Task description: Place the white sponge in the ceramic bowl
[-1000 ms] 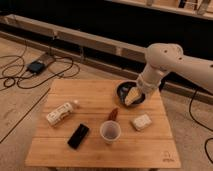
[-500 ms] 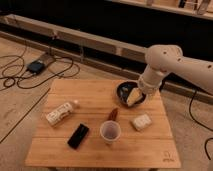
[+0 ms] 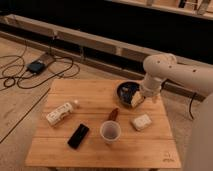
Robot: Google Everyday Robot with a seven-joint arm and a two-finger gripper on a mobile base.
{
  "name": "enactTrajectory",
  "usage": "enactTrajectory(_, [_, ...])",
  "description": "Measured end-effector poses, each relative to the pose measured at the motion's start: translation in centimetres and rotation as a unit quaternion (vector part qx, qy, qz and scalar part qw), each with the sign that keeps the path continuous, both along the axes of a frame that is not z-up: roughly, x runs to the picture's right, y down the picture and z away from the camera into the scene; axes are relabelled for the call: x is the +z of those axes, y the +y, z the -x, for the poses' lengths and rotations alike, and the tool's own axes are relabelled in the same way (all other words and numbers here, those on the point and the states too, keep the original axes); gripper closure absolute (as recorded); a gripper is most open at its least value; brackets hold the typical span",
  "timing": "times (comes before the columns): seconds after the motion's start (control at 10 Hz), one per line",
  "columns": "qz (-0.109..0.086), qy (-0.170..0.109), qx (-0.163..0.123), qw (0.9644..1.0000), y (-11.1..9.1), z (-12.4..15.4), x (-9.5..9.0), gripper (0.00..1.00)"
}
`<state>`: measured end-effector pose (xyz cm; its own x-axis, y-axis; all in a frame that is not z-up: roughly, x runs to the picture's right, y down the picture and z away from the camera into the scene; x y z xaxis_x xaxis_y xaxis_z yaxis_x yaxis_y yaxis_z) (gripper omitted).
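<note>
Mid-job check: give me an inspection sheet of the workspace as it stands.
Surface: wooden table, no spills seen.
Job's things: white sponge on the table, right of the pale cup; ceramic bowl at the far right, sponge not in it.
Clutter: white bottle on its side, black flat device, pale cup upright, small brown item.
Hand: the hand is open, over the bowl's right rim, away from the sponge.
Cables: black cables on the floor, left, by a dark box.
Surroundings: dark wall behind.
</note>
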<state>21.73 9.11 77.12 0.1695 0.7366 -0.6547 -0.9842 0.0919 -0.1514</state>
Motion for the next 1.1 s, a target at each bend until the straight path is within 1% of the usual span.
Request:
enactTrajectory(0.1, [0.000, 0.026, 0.010, 0.9996, 0.9, -1.1, 1.0, 0.28])
enactTrajectory(0.3, [-0.003, 0.068, 0.027, 0.9973, 2.4, -2.6, 2.0, 0.28])
enactTrajectory(0.5, [0.002, 0.118, 0.051, 0.9917, 5.0, -3.8, 2.6, 0.28])
enactTrajectory(0.6, [0.007, 0.131, 0.060, 0.9895, 6.2, -3.9, 2.8, 0.28])
enactTrajectory(0.7, [0.013, 0.141, 0.067, 0.9877, 7.3, -3.8, 2.9, 0.28])
enactTrajectory(0.9, [0.023, 0.148, 0.079, 0.9855, 9.0, -3.1, 3.4, 0.28])
enactTrajectory(1.1, [0.029, 0.149, 0.091, 0.9842, 9.8, -2.1, 4.2, 0.28])
